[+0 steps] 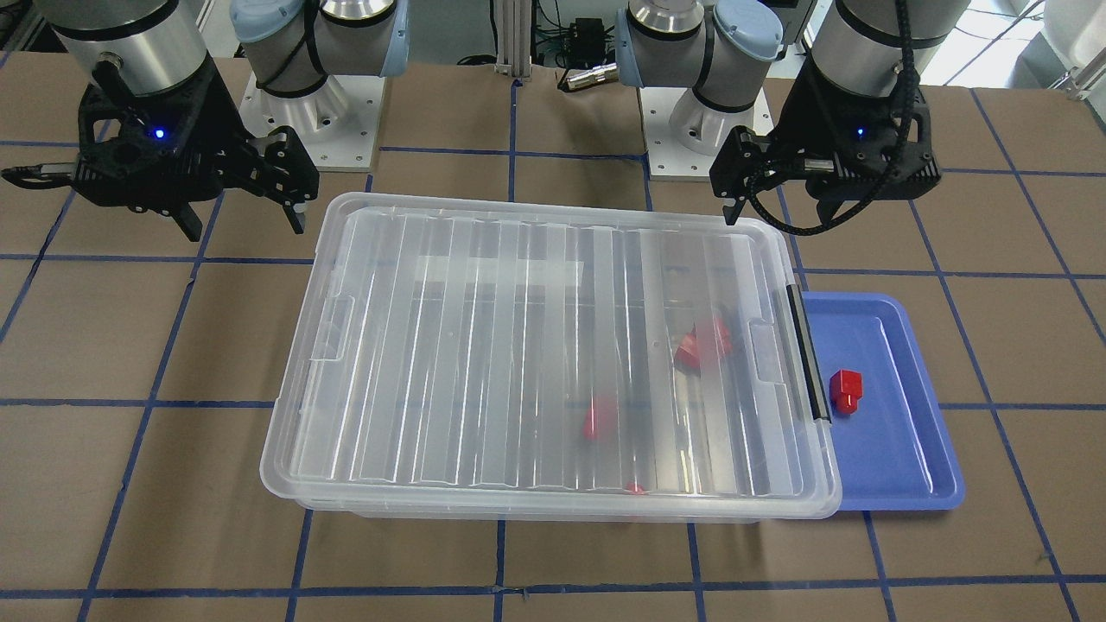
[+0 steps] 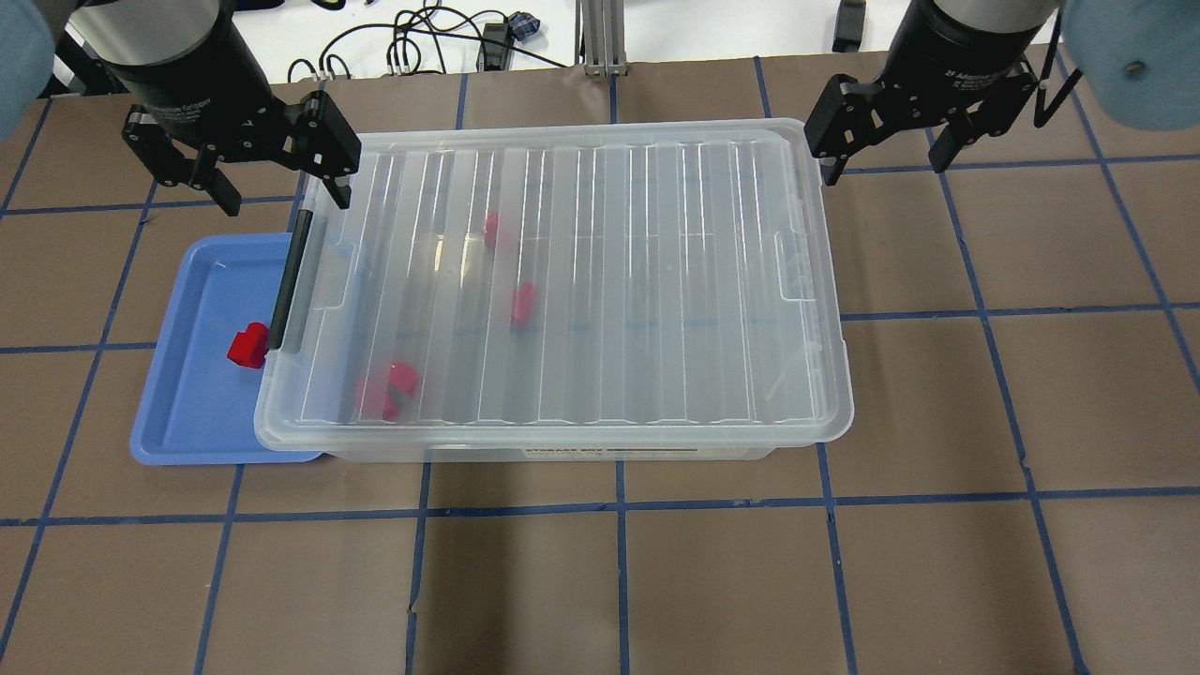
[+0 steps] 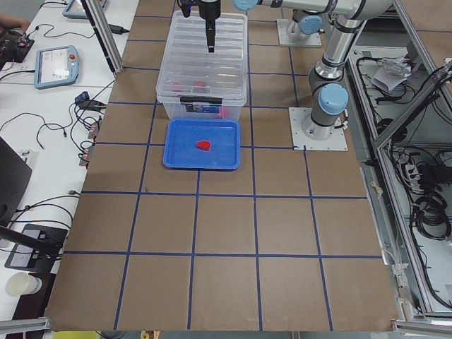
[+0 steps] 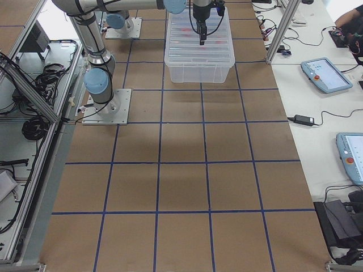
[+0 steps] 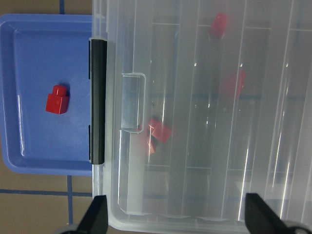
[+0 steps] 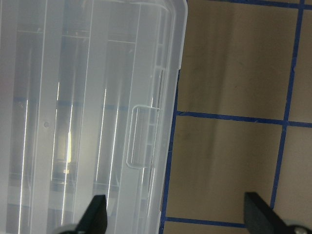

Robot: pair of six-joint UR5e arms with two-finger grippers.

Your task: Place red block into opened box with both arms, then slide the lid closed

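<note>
The clear box stands mid-table with the ribbed clear lid lying over its whole top. Three red blocks show blurred through the lid. Another red block lies on the blue tray beside the box's black handle. My left gripper hangs open and empty above the box's far corner at the handle end. Over the opposite far corner, my right gripper is also open and empty.
The blue tray is tucked partly under the box's handle end. Brown table with blue grid tape spreads around the box. Both arm bases stand behind the box. Cables lie past the far table edge.
</note>
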